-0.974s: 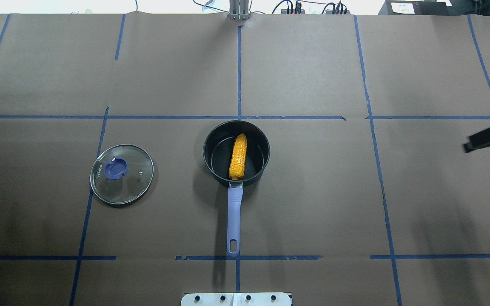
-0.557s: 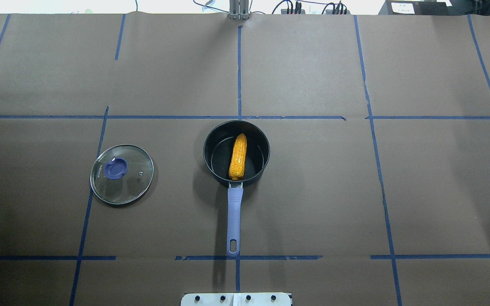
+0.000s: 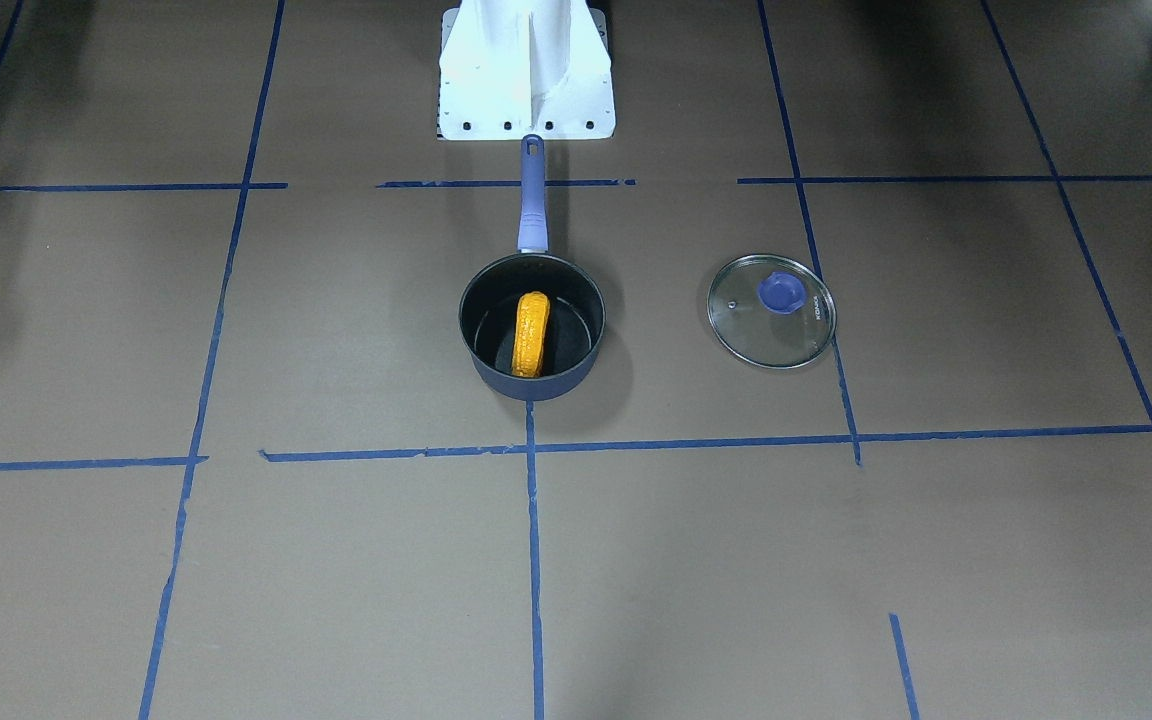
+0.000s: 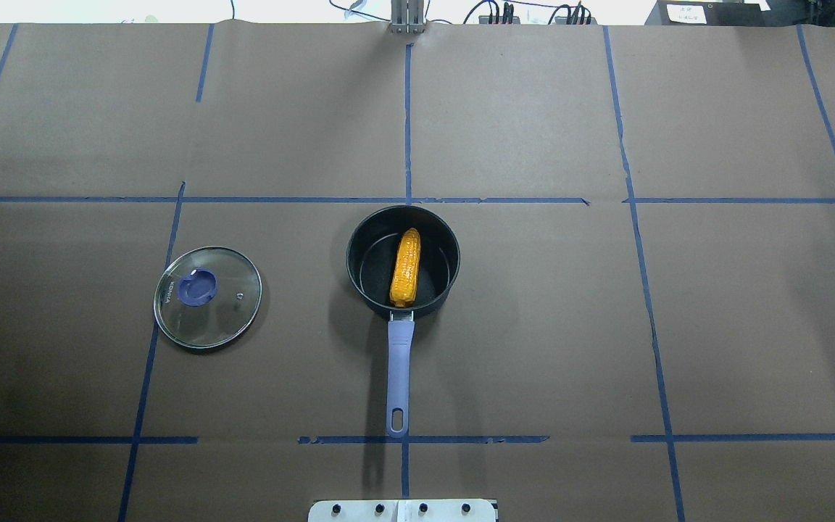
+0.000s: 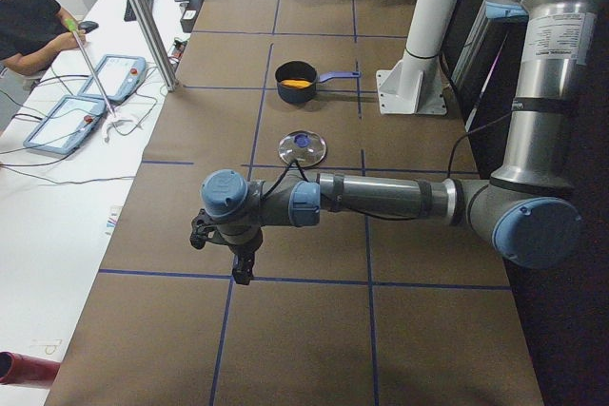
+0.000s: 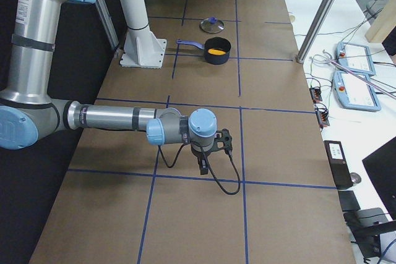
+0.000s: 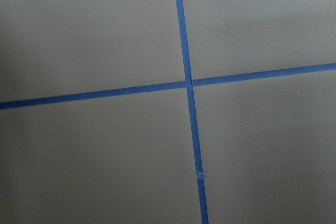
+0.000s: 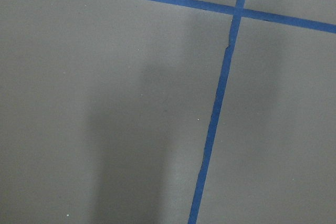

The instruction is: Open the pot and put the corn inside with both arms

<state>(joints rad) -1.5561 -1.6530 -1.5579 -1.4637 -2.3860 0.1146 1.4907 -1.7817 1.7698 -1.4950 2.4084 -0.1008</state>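
Overhead, front and side views near the close of the corn-in-pot task. The pot (image 4: 368,270) stood open near the table's centre, its handle (image 4: 400,362) pointing back toward the robot's base (image 3: 526,70). The corn (image 4: 406,267) lay inside it, roughly in line with the handle, one end against the wall on the handle side. The glass lid (image 4: 207,297) rested flat on the brown paper (image 4: 533,348), knob up, well apart from the pot on the robot's left. One second before, the black tip of the right gripper was visible at the right edge of the overhead view; it had since passed out of that view, while pot, corn and lid had not shifted. Both arms were stretched low over the table's ends, far from the pot. The left gripper (image 5: 238,263) and the right gripper (image 6: 205,156) each hung over bare paper, and each wrist camera recorded only paper and crossing blue tape (image 7: 188,85). Because the grippers appeared only in the side views, whether their jaws were apart or together could not be told. Judged from this layout, both parts of the task were complete. The withdrawal of the right gripper probably marked its end, with nothing left to move.
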